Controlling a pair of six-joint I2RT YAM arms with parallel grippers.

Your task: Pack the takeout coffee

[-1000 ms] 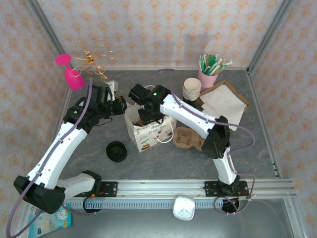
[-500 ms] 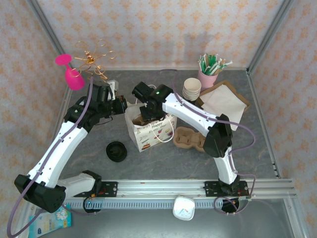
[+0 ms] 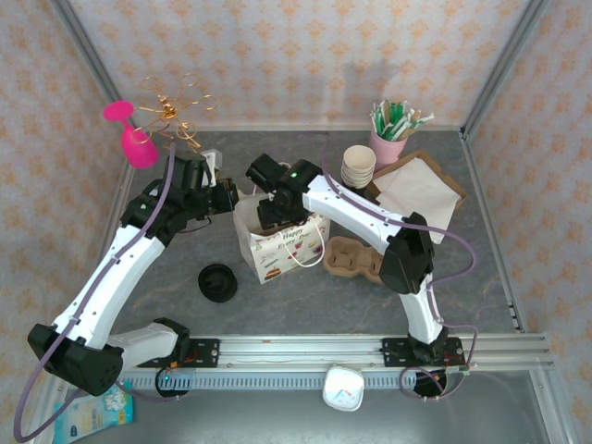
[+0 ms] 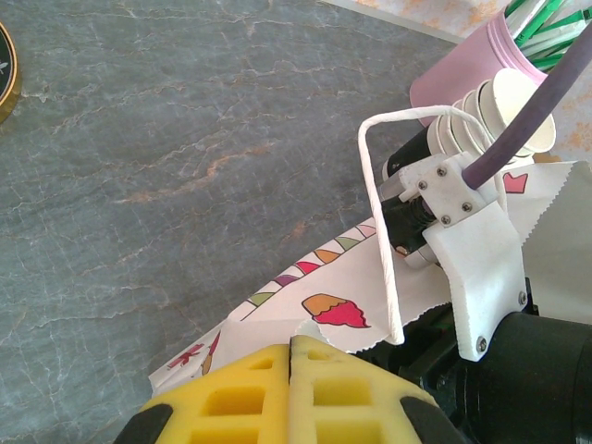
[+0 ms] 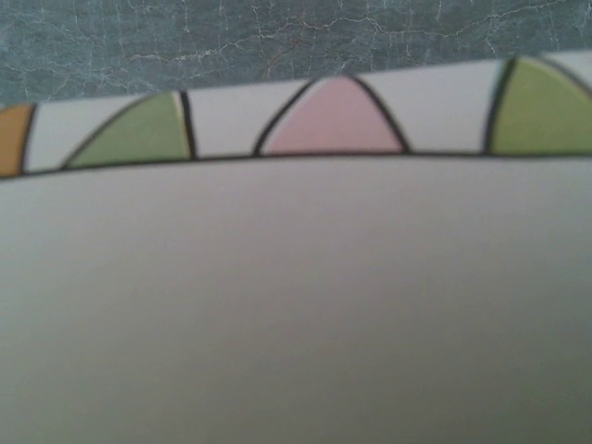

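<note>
At the bottom of the top view a metal rail [image 3: 305,350] carries the two arm bases. Below it lie one white rounded object [image 3: 342,387], too small to name, and one blue packet [image 3: 92,412], cut off at the lower left corner. Above the rail spreads a grey marbled tabletop [image 3: 305,305], boxed in by aluminium posts and floral-papered walls [image 3: 305,55].

Left of centre lies one loose black lid [image 3: 217,282]. At centre stands one white paper bag [image 3: 277,248] with printed pictures, and just to its right is one brown cardboard cup carrier [image 3: 351,259].

The left gripper [image 3: 227,196] has its yellow pads pressed together on the bag's left rim, pinching the paper. In the left wrist view one white cord handle [image 4: 379,231] loops up beside it.

The right gripper [image 3: 276,215] reaches down into the bag's mouth. Its fingers are hidden, so I cannot tell whether they are spread. It covers the opening, so I cannot tell whether the takeout coffee sits inside.

At upper right stand one stack of cream cups [image 3: 358,166], one pink cup of green-and-white sticks [image 3: 393,139] and some flat brown and white paper [image 3: 421,190]. At upper left are one pink goblet [image 3: 134,139] and one gold wire stand [image 3: 176,111].
</note>
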